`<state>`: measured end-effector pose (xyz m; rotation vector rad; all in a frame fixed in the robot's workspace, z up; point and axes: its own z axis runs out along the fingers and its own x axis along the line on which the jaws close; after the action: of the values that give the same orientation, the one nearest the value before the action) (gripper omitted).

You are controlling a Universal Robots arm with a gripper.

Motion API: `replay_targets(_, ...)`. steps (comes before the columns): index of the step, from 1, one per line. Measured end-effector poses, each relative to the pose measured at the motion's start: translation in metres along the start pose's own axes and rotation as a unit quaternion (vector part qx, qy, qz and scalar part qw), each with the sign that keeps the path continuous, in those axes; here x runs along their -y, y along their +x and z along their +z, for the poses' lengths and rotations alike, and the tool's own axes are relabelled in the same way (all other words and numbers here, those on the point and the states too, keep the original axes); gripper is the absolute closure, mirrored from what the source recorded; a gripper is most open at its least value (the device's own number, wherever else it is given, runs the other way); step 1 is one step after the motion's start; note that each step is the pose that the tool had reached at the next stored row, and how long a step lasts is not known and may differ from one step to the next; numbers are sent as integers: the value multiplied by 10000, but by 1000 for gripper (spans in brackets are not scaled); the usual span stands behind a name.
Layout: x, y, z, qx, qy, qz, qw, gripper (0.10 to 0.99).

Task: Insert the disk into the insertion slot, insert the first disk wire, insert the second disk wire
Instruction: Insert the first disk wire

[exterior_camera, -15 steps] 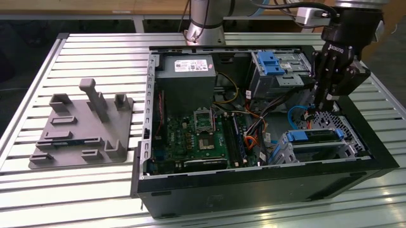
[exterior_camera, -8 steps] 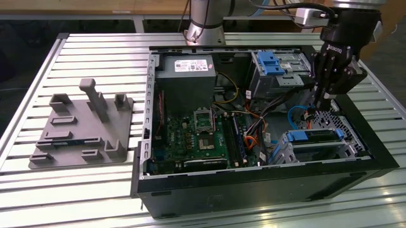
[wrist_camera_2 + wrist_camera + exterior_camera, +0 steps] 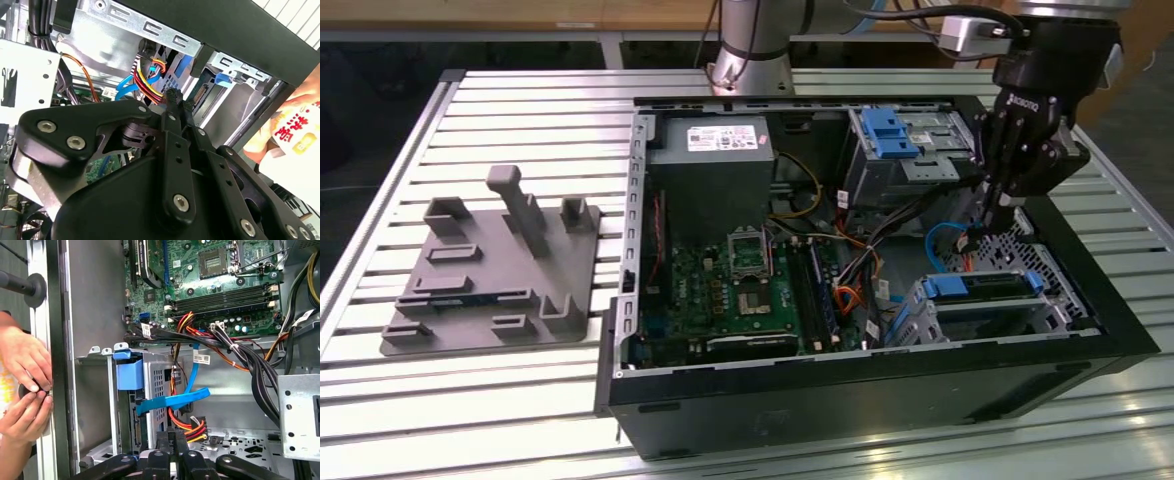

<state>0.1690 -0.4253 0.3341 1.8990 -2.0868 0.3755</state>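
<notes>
We find the disk already seated in its metal cage at the near right, the blue wire seemingly plugged in, and the claw pinching the red-and-yellow wire just beside the disk, apparently not yet plugged in.

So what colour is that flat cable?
The flat cable is bright blue, clearest in the first wrist view.

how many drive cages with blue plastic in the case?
2. The grey bay with a blue tab at the case's far corner; the insertion slot, blue-framed disk inside, nearer the camera. More may be hidden.
</notes>
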Motion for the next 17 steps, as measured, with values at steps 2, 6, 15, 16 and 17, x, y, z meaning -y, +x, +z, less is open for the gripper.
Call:
replay_targets(2, 0, -1, 0, -16, 2, 1, 10000, 922)
replay_targets(6, 0, -2, 0, -21, 2, 1, 10000, 922)
replay_targets(15, 24, 12, -2, -82, -108, -51, 9999, 922)
replay_targets(16, 25, 27, -2, -59, -110, -52, 9999, 922)
replay_targets(17, 27, 41, -1, -25, -113, -54, 9999, 922)
